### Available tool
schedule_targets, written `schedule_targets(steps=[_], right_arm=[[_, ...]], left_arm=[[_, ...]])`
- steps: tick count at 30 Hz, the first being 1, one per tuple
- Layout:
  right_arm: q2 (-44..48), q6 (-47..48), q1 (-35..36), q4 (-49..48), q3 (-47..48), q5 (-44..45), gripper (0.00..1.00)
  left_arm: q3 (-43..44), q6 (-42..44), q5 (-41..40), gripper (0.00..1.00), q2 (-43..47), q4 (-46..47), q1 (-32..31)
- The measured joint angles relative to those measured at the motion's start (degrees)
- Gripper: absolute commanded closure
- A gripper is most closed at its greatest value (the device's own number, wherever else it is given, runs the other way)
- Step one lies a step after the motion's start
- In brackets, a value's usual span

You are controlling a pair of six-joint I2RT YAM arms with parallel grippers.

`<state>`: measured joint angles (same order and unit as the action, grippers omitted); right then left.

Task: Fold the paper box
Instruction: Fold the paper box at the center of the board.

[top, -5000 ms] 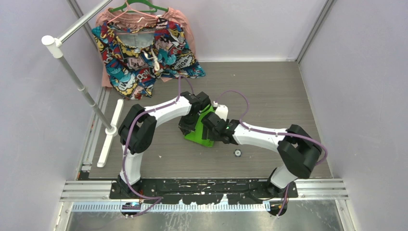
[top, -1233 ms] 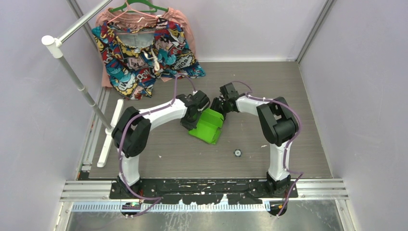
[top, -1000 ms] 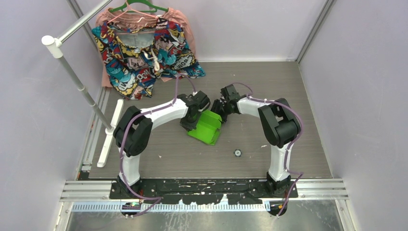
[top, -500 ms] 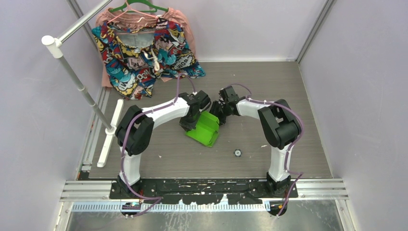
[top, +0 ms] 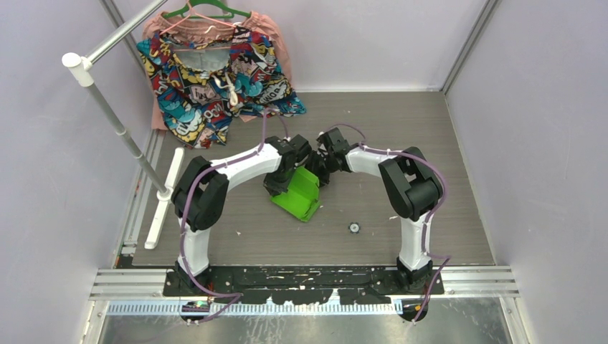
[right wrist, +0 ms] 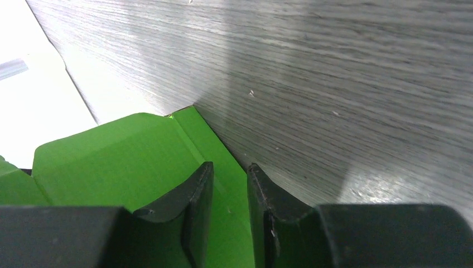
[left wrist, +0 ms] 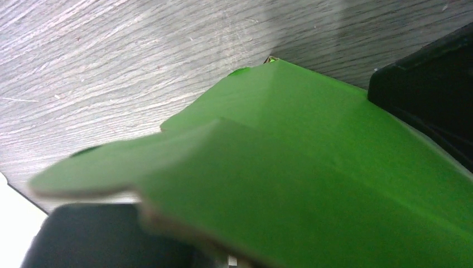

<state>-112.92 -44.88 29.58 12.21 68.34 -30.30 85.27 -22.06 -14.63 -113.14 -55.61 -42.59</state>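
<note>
The paper box [top: 298,196] is a lime-green, partly folded card shape lying at the middle of the table. My left gripper [top: 276,183] is at its left edge. In the left wrist view the green card [left wrist: 312,167] lies right against the camera and hides the jaws, which are shut on it. My right gripper [top: 320,173] hovers at the box's far right corner. Its dark fingers [right wrist: 195,192] stand a narrow gap apart around the edge of a green flap [right wrist: 122,162], the right gripper [right wrist: 228,166] pinching nothing.
A colourful patterned garment [top: 215,79] hangs on a hanger at the back left. A white rack pole [top: 118,129] slants down to its base bar [top: 163,197] on the left. A small round object [top: 353,228] lies on the table to the right of the box.
The box has slid a little left and toward the near edge, carried by the left gripper. The right gripper followed it leftward, and its jaws narrowed a lot.
</note>
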Motion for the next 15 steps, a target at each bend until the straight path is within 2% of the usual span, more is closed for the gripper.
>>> schedule_targets(steps=[5, 15], right_arm=[[-1.51, 0.15, 0.44, -0.44, 0.85, -1.46, 0.66], [-5.35, -3.89, 0.96, -7.45, 0.9, -6.49, 0.67]], left_arm=[[0.0, 0.02, -0.57, 1.0, 0.0, -0.9, 0.0], [-0.02, -0.02, -1.53, 1.0, -0.04, -2.19, -0.02]])
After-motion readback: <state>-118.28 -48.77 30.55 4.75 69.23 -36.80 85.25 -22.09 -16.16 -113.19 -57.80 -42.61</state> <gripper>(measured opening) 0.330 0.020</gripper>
